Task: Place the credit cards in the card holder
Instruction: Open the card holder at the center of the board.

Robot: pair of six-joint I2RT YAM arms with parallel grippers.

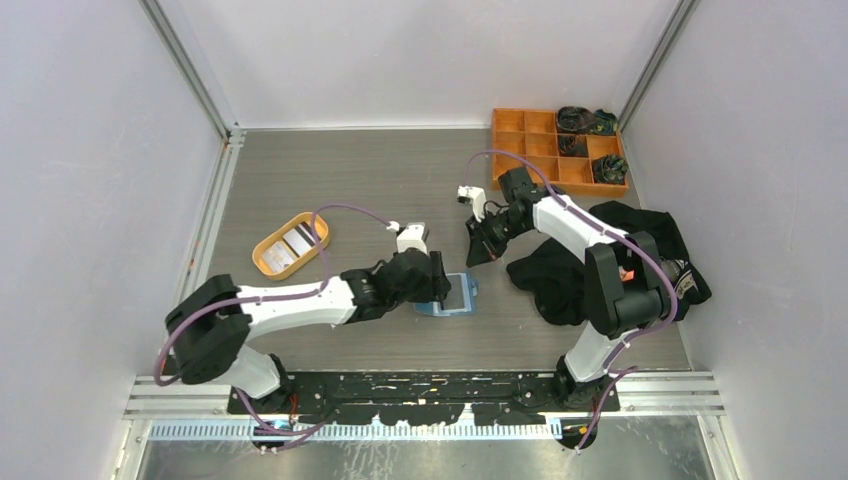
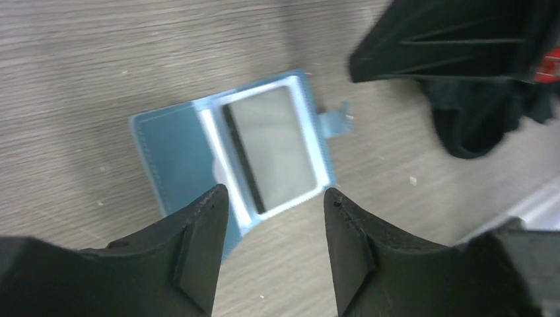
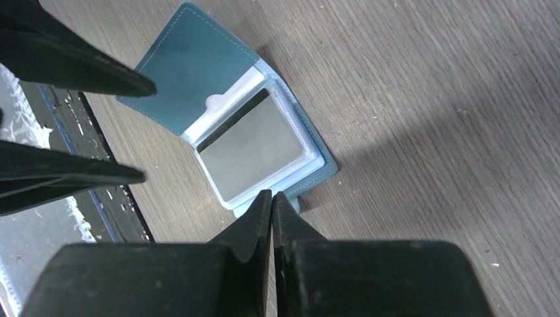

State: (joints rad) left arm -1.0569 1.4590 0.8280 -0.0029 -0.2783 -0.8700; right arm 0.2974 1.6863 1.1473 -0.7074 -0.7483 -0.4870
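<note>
The card holder [image 1: 456, 296] lies open on the table [image 1: 340, 180], with a grey striped credit card [image 3: 254, 148] in its clear pocket. The left gripper [image 2: 274, 195] hovers above it, jaws wide apart and empty. The right gripper [image 3: 272, 198] is fully closed and empty.

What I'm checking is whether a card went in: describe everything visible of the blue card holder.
The card holder lies open on the wood-grain table: blue leather-like cover, pale stitching, a small tab at one edge, clear pockets inside. The top pocket shows a grey card with a dark stripe. The left gripper hovers above, fingers open; the right gripper, fingers shut, points at its tab edge, contact unclear.
</note>
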